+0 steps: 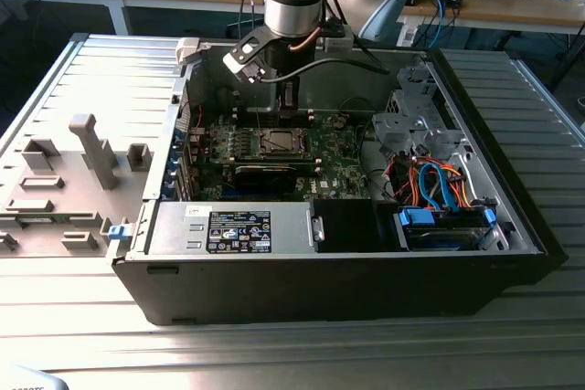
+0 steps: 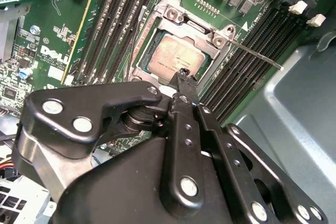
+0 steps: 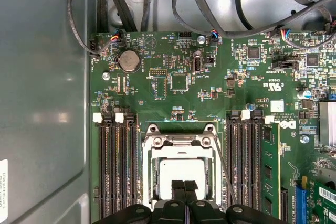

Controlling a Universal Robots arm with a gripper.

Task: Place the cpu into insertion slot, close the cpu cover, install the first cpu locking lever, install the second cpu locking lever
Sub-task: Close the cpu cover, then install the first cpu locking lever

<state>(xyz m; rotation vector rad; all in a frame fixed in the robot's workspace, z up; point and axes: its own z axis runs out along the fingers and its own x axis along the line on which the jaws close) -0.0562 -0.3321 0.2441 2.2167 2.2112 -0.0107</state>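
The hand (image 3: 184,183) is clenched, its two black fingertips pressed together with nothing between them. It hangs directly over the near edge of the cpu (image 3: 181,169). In the second wrist view the tip of the hand (image 2: 182,74) sits at the rim of the cpu cover (image 2: 181,18); contact cannot be confirmed.

The cpu (image 2: 173,59) lies flat in the insertion slot (image 1: 262,143). The cpu cover (image 3: 178,141) is down around it, and the silver top shows through the cut-out. A thin locking lever (image 2: 254,55) juts out sideways over the memory slots (image 2: 247,51). Whether it is latched cannot be determined.

The slot sits on the green motherboard (image 3: 173,56), between banks of memory slots (image 3: 115,166). A round coin cell (image 3: 129,61) is mounted further up the board.

The hand's black linkage hides the near side of the socket in both wrist views.

The motherboard lies inside an open computer case (image 1: 366,289). The case also contains a power supply (image 1: 233,228) and blue and orange cables (image 1: 439,180).

The case rests on a ribbed grey metal table (image 1: 274,353). Grey plastic fixtures (image 1: 91,148) stand at the exterior view's left. Cluttered wooden workbenches (image 1: 512,6) stand behind.
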